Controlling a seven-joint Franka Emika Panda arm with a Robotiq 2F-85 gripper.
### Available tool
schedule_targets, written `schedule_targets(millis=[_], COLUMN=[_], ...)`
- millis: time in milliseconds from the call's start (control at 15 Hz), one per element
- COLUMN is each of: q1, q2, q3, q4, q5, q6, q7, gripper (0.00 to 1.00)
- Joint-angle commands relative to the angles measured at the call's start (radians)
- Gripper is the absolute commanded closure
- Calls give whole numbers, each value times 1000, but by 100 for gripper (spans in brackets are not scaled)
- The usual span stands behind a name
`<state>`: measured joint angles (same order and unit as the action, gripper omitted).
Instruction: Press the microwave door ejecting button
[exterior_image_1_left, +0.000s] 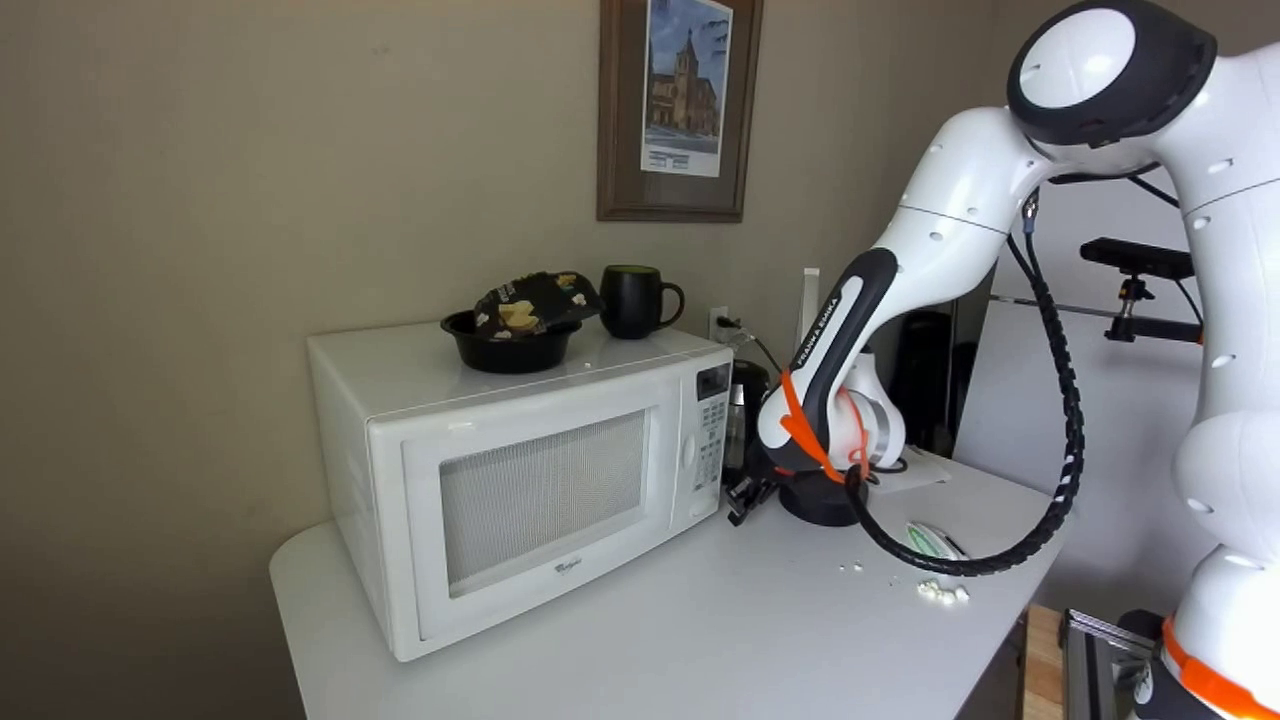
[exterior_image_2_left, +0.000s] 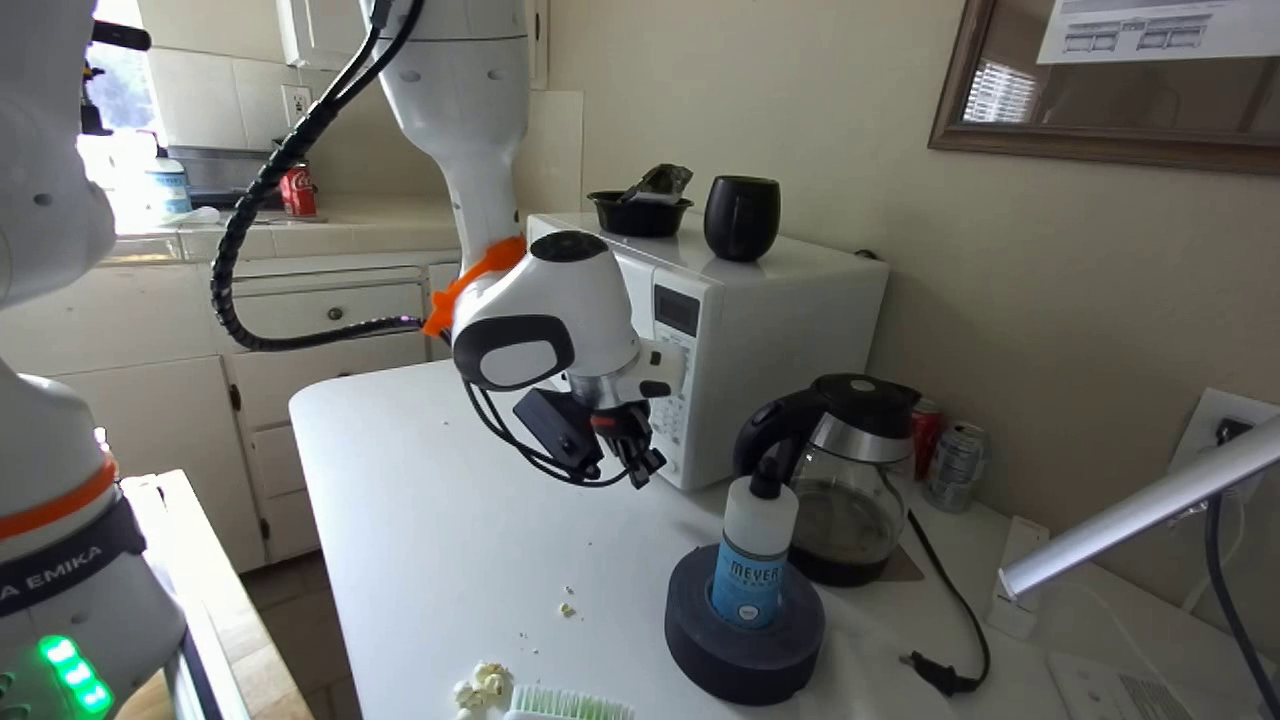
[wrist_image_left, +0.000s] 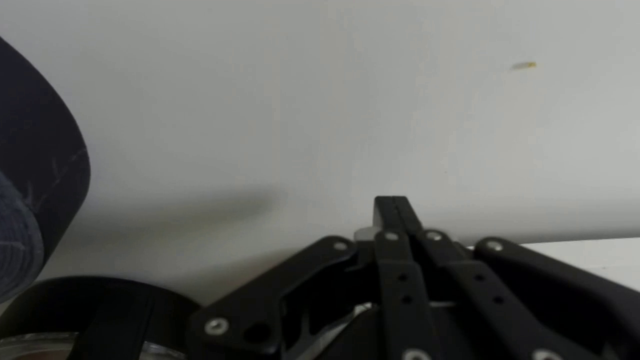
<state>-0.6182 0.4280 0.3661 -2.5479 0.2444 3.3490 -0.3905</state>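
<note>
Robot arm (exterior_image_1_left: 965, 195) is seen angled down over a table (exterior_image_1_left: 760, 640), on which the microwave (exterior_image_2_left: 790, 340) is set, its door (exterior_image_1_left: 543, 500) closed. Beside the microwave, a kettle (exterior_image_2_left: 850, 500) is placed. Near the microwave's keypad (exterior_image_1_left: 711, 440), the gripper (wrist_image_left: 395, 210) is held low, its jaws flush together. Atop the microwave, a bowl (exterior_image_1_left: 510, 353) and a mug (exterior_image_1_left: 632, 302) are set.

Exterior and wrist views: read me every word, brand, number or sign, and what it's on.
"FRANKA EMIKA": robot arm
"A EMIKA", cut off: robot base
"MEYER": blue-labelled bottle
"Whirlpool", small: microwave door
Too small or blurred: that bottle's finer print, microwave keypad, framed picture, black bag, silver can, red cans, background bottle.
Wrist view: nothing readable.
</note>
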Motion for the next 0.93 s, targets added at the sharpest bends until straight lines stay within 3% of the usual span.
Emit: schedule_targets(millis=[0,133,200,400,867], q1=[-43,-43,-1,21,124], q2=[70,84,81,95,109], q3=[37,40,-27,-61,-181], q4=[29,32,28,37,67], q5=[-55,-80,-239,-369,-470], q6=[55,80,91,130,213], q7=[-23,-20,120,199,309], gripper=[100,100,100,100,100])
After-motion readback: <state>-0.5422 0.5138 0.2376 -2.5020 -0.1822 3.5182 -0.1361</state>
